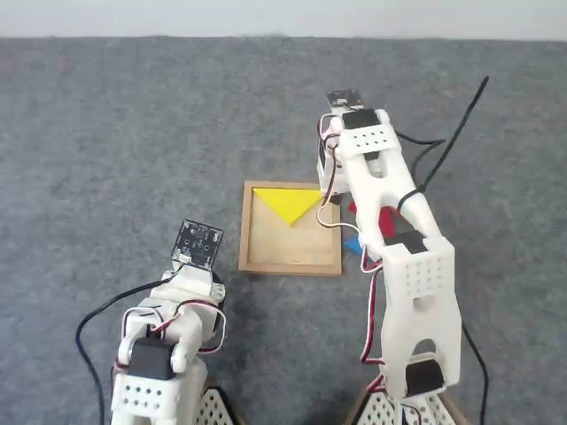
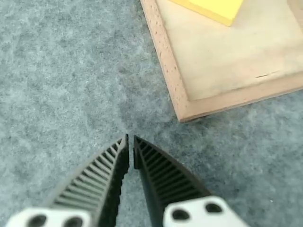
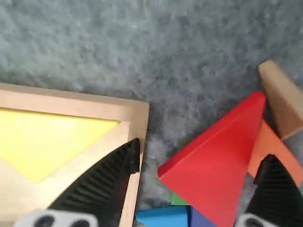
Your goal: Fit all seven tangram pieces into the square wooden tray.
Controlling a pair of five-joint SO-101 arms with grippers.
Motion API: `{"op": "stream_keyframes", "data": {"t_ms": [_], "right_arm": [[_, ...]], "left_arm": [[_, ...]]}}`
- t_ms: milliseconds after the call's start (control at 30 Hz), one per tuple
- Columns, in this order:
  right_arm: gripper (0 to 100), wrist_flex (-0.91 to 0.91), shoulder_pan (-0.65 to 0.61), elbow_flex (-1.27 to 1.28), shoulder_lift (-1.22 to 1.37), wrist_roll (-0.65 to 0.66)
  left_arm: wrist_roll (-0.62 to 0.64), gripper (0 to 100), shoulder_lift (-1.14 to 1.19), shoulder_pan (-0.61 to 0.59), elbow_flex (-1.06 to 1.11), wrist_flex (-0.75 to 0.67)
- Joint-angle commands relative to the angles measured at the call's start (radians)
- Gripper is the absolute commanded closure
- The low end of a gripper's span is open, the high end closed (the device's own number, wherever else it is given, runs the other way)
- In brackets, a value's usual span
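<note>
A grey, felt-like cloth (image 1: 115,142) covers the tabletop, and a pale wall (image 1: 177,18) runs along its far edge. The square wooden tray (image 1: 245,232) lies near the middle of the tabletop. It holds one piece, a yellow triangle (image 1: 285,204), with its long side along the tray's far edge and its tip pointing toward the tray's centre; the remaining floor of the tray is bare wood.

The other pieces are bunched on the cloth just beside the tray's right edge: a red triangle (image 3: 218,165), an orange piece (image 3: 271,141) and a tan piece (image 3: 282,97) beyond it, a blue piece (image 3: 163,218), and what may be a green piece (image 3: 177,199) peeking from under the red one.

The right gripper (image 3: 201,156) hangs spread wide, one finger over the tray's right rim and the other past the red triangle, gripping nothing. The left gripper (image 2: 131,140) is pressed nearly closed and empty, over the cloth near the tray's near left corner.
</note>
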Motion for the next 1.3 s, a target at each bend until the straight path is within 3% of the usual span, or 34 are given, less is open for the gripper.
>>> {"op": "stream_keyframes", "data": {"t_ms": [0,133,400,1100,1267], "right_arm": [[61.9,0.036,0.018,0.002,-0.025,0.011],[61.9,0.028,0.018,0.089,-0.102,0.012],[61.9,-0.226,0.024,0.436,-0.328,0.026],[62.0,-0.128,0.048,0.11,-0.09,-0.046],[72.3,-0.185,0.048,0.11,-0.082,-0.055]], "left_arm": [[-0.003,98,-0.018,-0.005,-0.01,0.003],[-0.003,98,-0.018,-0.005,-0.01,0.003],[-0.003,98,-0.018,-0.005,-0.01,0.003],[-0.003,98,-0.018,-0.005,-0.01,0.003],[-0.003,98,-0.018,-0.005,-0.01,0.003]]}}
